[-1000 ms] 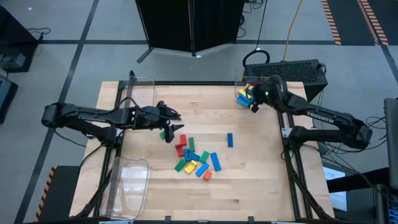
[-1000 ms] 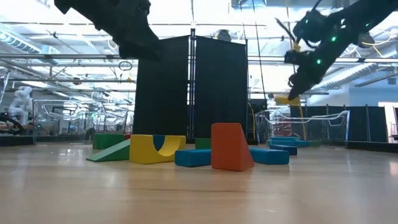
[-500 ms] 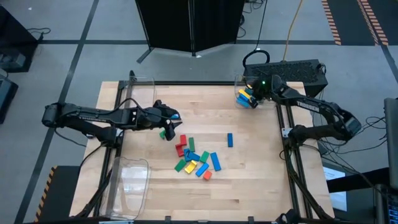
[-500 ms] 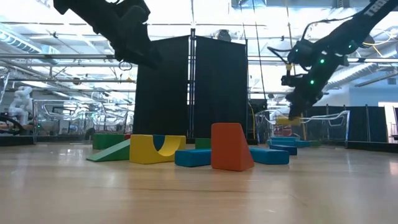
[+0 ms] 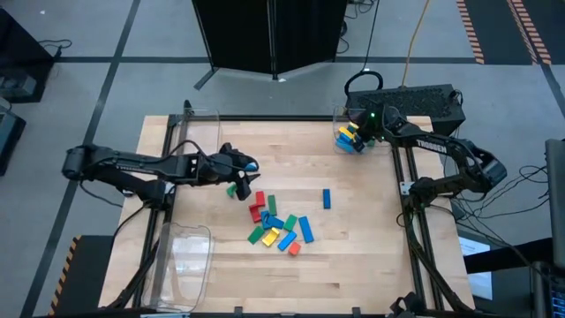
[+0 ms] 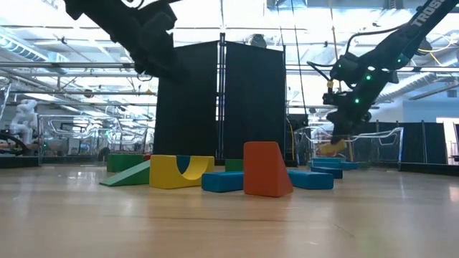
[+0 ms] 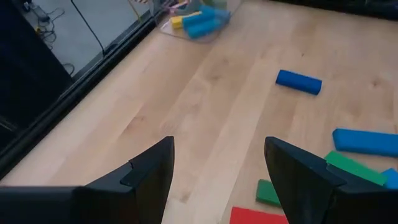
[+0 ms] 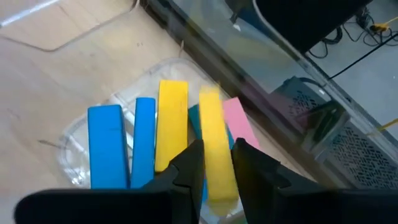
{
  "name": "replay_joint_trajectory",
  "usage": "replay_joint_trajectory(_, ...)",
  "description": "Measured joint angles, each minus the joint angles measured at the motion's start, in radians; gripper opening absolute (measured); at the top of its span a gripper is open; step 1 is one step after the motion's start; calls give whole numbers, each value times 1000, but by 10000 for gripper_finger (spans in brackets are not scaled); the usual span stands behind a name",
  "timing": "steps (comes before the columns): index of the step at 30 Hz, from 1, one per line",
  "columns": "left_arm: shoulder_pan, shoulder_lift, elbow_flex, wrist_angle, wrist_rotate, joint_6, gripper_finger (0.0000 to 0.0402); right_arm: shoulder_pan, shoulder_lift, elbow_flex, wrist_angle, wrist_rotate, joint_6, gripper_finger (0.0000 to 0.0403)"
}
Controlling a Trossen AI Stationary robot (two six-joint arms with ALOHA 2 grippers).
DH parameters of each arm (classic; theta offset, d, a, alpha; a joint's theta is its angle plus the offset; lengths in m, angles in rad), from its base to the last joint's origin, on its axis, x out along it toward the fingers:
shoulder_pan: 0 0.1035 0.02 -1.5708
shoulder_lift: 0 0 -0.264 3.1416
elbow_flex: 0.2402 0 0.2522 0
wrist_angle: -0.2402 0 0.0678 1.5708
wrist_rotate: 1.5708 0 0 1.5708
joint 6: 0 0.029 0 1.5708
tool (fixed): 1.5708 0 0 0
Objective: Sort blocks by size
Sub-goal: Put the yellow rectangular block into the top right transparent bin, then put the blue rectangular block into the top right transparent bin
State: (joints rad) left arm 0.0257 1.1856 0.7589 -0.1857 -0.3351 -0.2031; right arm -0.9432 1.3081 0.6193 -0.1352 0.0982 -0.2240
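**Right gripper holding a yellow bar over the corner bin**

In the upper right of the high view, the right gripper (image 5: 357,140) is hanging over a clear plastic bin (image 5: 339,113) at the table's far right corner. Its dark fingers (image 8: 186,163) are pinching a long, smooth yellow bar (image 8: 214,146) between them, seen in the right wrist view. Inside the bin, long bars are lying side by side: two blue bars (image 8: 106,140), another yellow bar (image 8: 172,118) and a pink bar (image 8: 236,124).

The left gripper (image 5: 247,172) is hovering at the left centre of the high view above the pale, grained wooden table (image 5: 371,247), its fingers (image 7: 149,171) spread wide with nothing between them.

The loose blocks (image 5: 278,225) are sitting in a scatter at the table's centre, short glossy rectangles in green, red, blue, yellow and orange, with one small blue block (image 5: 326,199) lying apart to their right. A second clear bin (image 5: 181,256) is sitting at lower left; it looks empty.
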Motion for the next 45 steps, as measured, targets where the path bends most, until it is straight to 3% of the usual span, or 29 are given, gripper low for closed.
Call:
replay_joint_trajectory(7, 0, 62, -1, 1, -1, 1, 248, 0, -1, 0, 2, 0, 3, 103)
replay_joint_trajectory(17, 0, 94, -1, 47, 1, 26, 248, 0, -16, 0, 2, 5, 7, 105)
replay_joint_trajectory(27, 0, 124, -1, 125, 23, 81, 248, 46, -219, 0, -34, 6, 134, 105)
replay_joint_trajectory(35, 0, 211, 0, 229, 151, 196, 248, 140, -380, 0, -173, -1, 384, 105)
replay_joint_trajectory(45, 0, 370, 0, 485, 387, 385, 248, 326, -480, 0, -260, -2, 453, 105)
